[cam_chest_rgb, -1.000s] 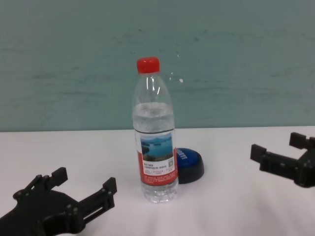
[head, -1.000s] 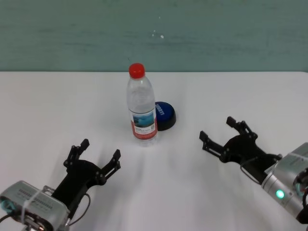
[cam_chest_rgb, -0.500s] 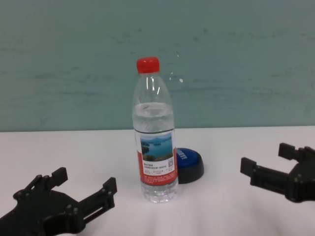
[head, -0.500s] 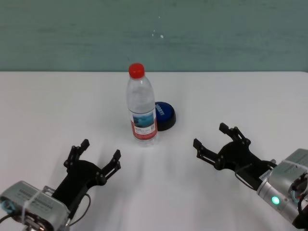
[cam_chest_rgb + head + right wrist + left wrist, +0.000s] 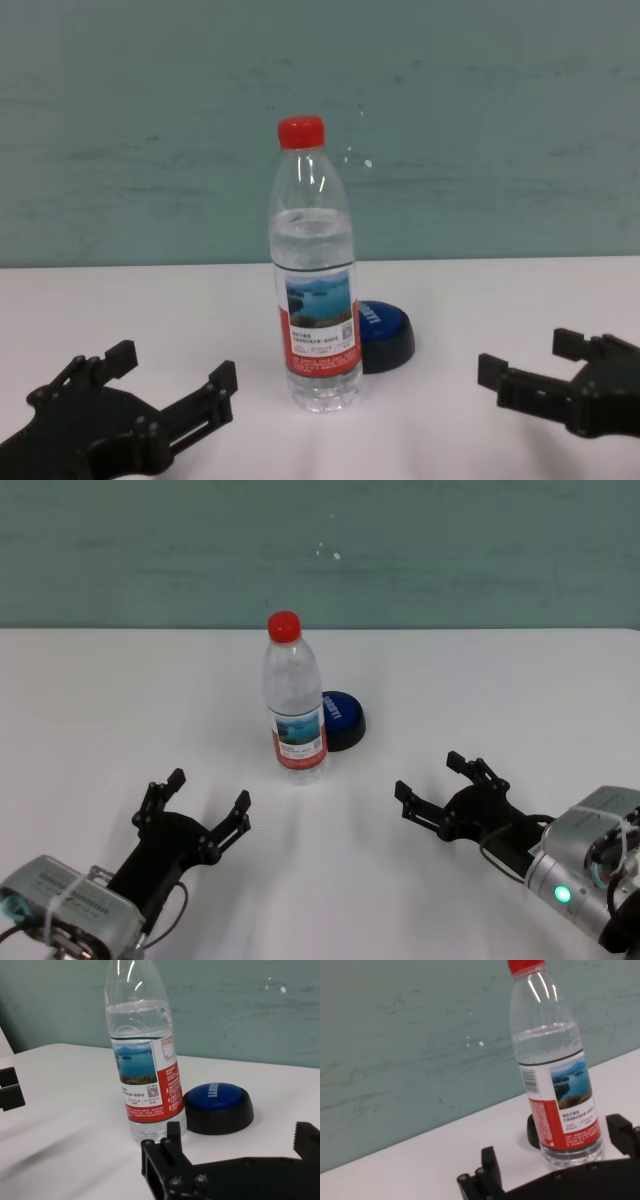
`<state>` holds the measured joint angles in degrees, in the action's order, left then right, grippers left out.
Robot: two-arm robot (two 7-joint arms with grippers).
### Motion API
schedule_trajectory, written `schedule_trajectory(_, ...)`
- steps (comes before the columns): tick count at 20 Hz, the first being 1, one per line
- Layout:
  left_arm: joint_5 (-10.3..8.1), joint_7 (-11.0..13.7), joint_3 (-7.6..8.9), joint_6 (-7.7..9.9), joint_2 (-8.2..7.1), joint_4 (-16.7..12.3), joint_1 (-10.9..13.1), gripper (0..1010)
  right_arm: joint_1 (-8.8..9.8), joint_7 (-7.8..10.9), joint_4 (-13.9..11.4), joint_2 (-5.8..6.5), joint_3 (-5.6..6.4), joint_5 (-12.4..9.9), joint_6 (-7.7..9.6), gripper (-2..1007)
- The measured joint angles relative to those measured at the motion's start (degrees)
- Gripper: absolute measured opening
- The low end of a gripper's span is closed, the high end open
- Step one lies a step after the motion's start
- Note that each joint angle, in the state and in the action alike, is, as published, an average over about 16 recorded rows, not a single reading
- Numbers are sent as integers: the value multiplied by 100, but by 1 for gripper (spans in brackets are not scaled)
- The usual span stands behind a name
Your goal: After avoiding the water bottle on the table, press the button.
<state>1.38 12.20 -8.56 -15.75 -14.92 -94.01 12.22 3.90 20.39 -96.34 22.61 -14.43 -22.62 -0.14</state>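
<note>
Fig. legend, approach stage. You are looking at the water bottle (image 5: 295,695) standing upright near mid-table (image 5: 480,680), red cap on, w/ the button (image 5: 341,719) just beside it on the robot's right and a bit farther back; in the chest view the bottle is covering part of the dome, and whether base ring and bottle are touching can't be told.

R gripper (image 5: 440,791) is sitting low over the table, well to the right of the bottle and nearer the robot than the button, jaws apart and pointing toward the pair. L gripper (image 5: 202,805) is resting near the front edge, left of the bottle, jaws also apart; treat it as parked.

Judged step: bringing the R arm round to the button. To do it well:
- Keep approaching from the right/open side, so the bottle is never lying between fingers and dome.
- Consider lifting before crossing in, then coming down on the dome's top, pref. its right half, away from the bottle.
- Watch the left finger: it is the one likeliest to clip the label; a tall, light bottle will prob. tip easily.
- Press straight down, no sideways drag.
</note>
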Motion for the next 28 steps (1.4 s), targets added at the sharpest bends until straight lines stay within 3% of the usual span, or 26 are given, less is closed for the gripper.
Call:
schedule_trajectory(5,0,0,0,0,0,0,0,1000,-29,33,35,23,-30,-97,-1,1004)
schedule_trajectory(18,0,0,0,0,0,0,0,1000,11,172,59,47,-9,-263,-421,1004)
schedule_trajectory(28,0,0,0,0,0,0,0,1000,15,184,59,57,-5,-277,-495,1004)
